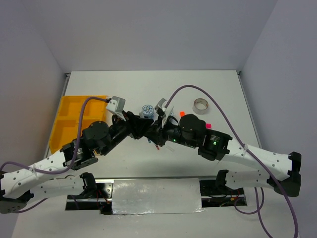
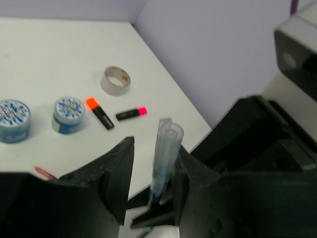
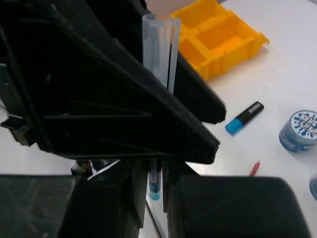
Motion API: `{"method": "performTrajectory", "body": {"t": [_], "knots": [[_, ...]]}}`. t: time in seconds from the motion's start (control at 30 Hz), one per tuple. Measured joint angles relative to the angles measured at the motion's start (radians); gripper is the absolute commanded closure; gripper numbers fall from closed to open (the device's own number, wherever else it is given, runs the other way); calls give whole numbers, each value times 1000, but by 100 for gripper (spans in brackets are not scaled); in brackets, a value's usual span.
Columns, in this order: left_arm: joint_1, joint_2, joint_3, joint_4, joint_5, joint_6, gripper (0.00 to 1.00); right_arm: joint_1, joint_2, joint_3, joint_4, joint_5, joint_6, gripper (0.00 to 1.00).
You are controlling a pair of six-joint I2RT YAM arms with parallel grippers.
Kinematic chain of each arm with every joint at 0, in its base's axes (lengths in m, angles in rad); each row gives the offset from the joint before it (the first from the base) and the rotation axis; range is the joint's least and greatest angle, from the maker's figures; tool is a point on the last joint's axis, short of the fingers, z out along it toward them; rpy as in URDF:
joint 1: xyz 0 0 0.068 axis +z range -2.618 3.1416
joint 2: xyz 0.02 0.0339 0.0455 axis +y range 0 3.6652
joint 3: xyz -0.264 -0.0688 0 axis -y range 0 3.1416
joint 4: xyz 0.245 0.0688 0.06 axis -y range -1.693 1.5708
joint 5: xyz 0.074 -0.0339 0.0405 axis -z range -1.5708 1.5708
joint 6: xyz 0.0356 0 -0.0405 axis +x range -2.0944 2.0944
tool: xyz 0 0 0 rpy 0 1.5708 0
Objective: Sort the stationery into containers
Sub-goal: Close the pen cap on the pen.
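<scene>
A blue pen with a clear cap (image 2: 166, 148) stands upright between my two grippers at the table's middle. My right gripper (image 3: 154, 173) is shut on its lower blue end (image 3: 154, 186). My left gripper (image 2: 154, 151) is open around the capped part: the pen rests against one finger (image 2: 190, 173), with a gap to the other. In the top view both grippers meet near the middle (image 1: 151, 130). The yellow-orange tray (image 1: 74, 119) lies at the left. On the table lie two patterned jars (image 2: 14, 120) (image 2: 68, 114), a silvery tape ring (image 2: 115, 80), and orange (image 2: 99, 112), pink (image 2: 131, 113) and blue (image 3: 244, 118) highlighters.
A thin red pen (image 3: 255, 168) lies on the table close under the grippers. The tray's compartments (image 3: 218, 39) look empty. Grey walls enclose the table on three sides. Cables loop over both arms.
</scene>
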Motion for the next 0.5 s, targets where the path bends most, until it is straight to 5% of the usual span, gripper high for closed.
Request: {"method": "performTrajectory", "body": {"t": [0.17, 0.23, 0.27, 0.5], "knots": [[-7, 19, 44, -73, 9, 21, 51, 3, -13, -27, 60, 15, 10, 100], [-7, 14, 51, -93, 8, 27, 43, 6, -13, -30, 66, 14, 14, 100], [-7, 12, 56, -101, 8, 32, 28, 7, -14, -34, 77, 14, 18, 100], [0, -30, 73, -179, -11, 55, 12, 14, -27, -56, 138, 16, 33, 100]]}}
